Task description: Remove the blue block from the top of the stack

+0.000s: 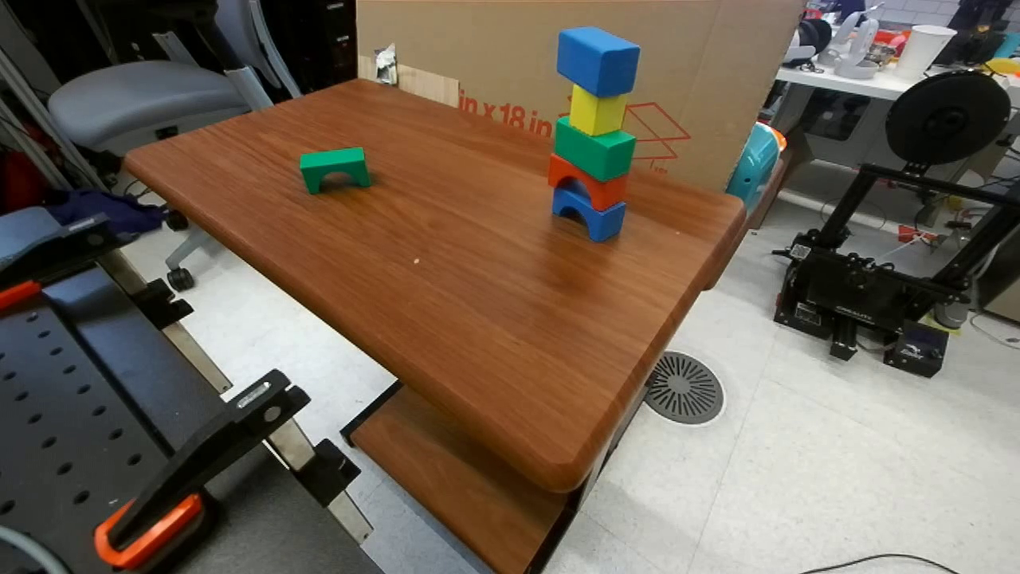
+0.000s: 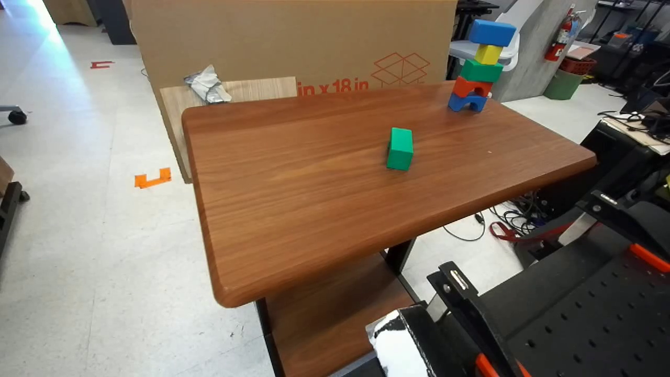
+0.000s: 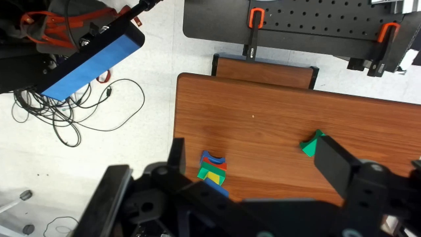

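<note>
The blue block (image 1: 598, 61) lies on top of the stack (image 1: 594, 149), over yellow, green, red and a blue arch base. It looks wider than the yellow cube. The block (image 2: 492, 33) and stack (image 2: 480, 71) also show at the table's far end in an exterior view. In the wrist view the blue block (image 3: 216, 187) is partly hidden behind a gripper linkage, with the stack (image 3: 212, 169) beside the left finger. My gripper (image 3: 255, 158) is wide open and empty, high above the table. It is out of both exterior views.
A green arch block (image 1: 335, 165) stands on the brown table (image 1: 446, 255), partly behind the right finger in the wrist view (image 3: 309, 147). A large cardboard panel (image 1: 494, 56) stands along the table edge behind the stack. A black bench (image 3: 217, 19) with orange-handled clamps faces the opposite edge.
</note>
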`<state>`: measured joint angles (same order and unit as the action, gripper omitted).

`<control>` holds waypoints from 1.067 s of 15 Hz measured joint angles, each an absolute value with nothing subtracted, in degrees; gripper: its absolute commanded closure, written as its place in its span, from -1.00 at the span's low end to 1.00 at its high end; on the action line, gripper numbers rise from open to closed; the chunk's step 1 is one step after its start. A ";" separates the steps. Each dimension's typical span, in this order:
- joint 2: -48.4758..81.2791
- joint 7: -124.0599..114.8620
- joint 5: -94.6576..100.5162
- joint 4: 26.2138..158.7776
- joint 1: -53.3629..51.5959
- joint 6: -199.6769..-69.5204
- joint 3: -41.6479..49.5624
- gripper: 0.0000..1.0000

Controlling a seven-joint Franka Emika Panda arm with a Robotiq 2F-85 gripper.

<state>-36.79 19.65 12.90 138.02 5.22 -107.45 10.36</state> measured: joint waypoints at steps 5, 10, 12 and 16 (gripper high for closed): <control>-31.82 15.59 11.95 135.95 3.85 -107.63 8.42 -1.00; -22.60 6.72 9.34 131.81 3.50 -108.69 5.80 -1.00; -18.73 3.16 8.19 130.28 3.50 -110.43 5.31 -1.00; -12.25 -1.61 6.11 127.44 3.79 -113.56 5.27 -1.00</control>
<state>-12.25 -1.61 6.11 127.44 3.79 -113.56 5.27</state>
